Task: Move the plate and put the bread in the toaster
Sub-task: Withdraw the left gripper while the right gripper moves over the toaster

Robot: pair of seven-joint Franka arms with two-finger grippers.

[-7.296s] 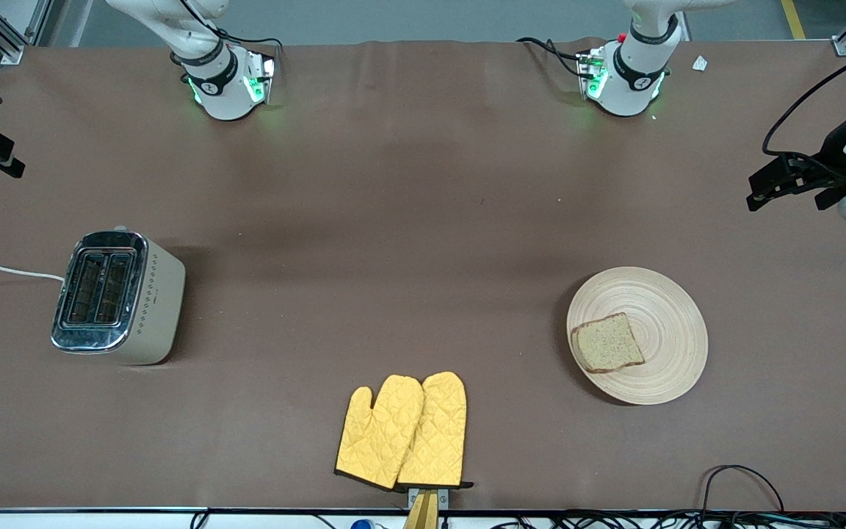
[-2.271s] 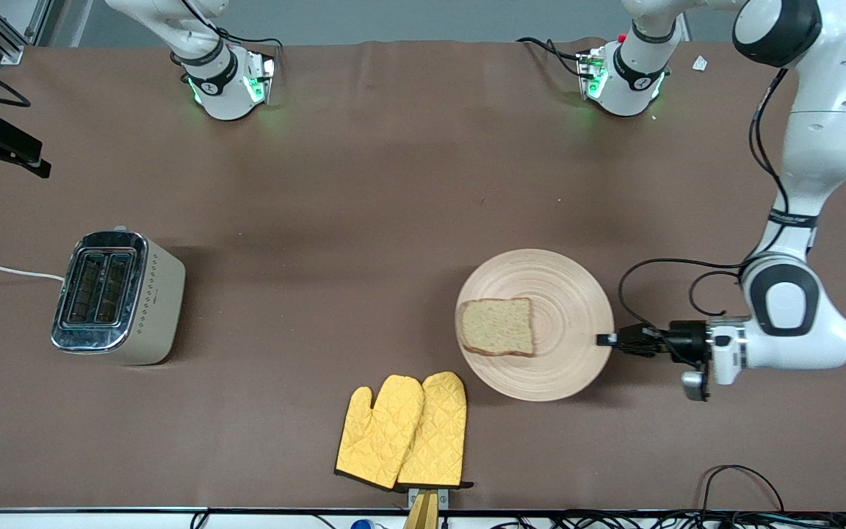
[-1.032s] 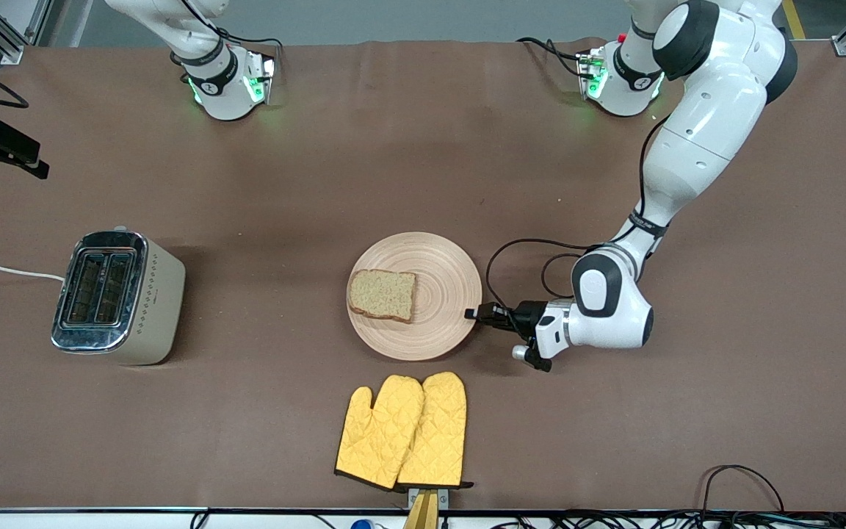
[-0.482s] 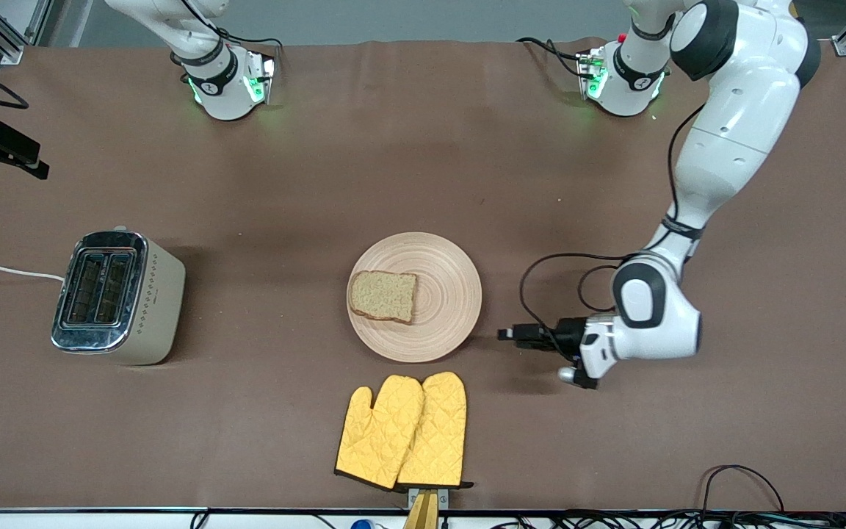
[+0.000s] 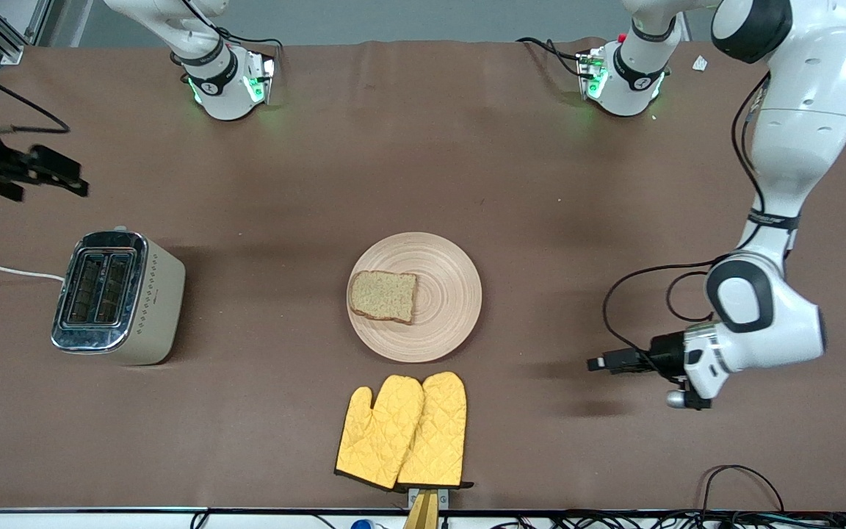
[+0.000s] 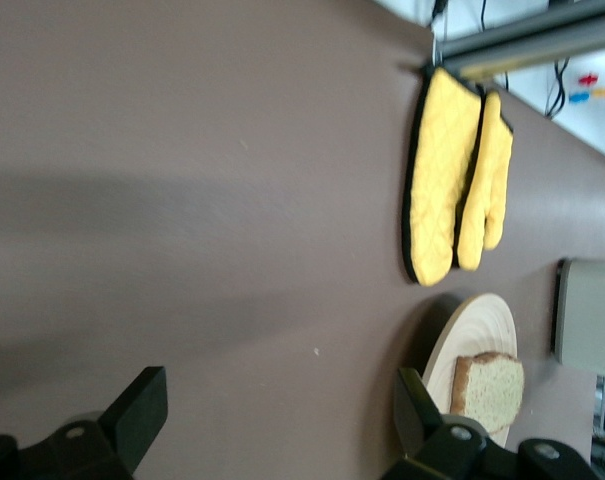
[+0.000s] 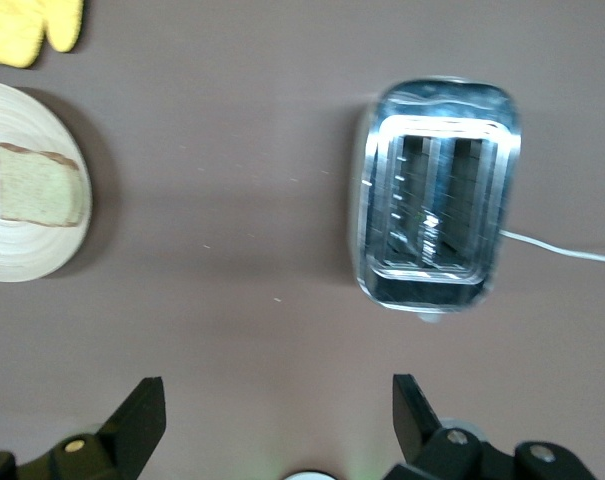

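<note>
The pale wooden plate [image 5: 443, 308] lies mid-table with the slice of brown bread [image 5: 383, 295] on its part toward the right arm's end. The cream and chrome toaster [image 5: 118, 296] stands at the right arm's end, slots up and empty. My left gripper [image 5: 598, 363] is open and empty, low over bare cloth, apart from the plate toward the left arm's end. Its wrist view shows the plate [image 6: 482, 325] and bread [image 6: 488, 390] ahead of its gripper [image 6: 279, 410]. My right gripper [image 5: 63, 176] is open and empty, up over the table beside the toaster [image 7: 437, 195].
A pair of yellow oven mitts [image 5: 402, 430] lies nearer the front camera than the plate, at the table's front edge. The toaster's white cord [image 5: 4, 270] runs off the right arm's end. Black cables [image 5: 739, 477] lie at the front edge.
My left gripper slid the plate with the bread to mid-table, let go and drew back toward the left arm's end. My right gripper has moved in toward the toaster.
</note>
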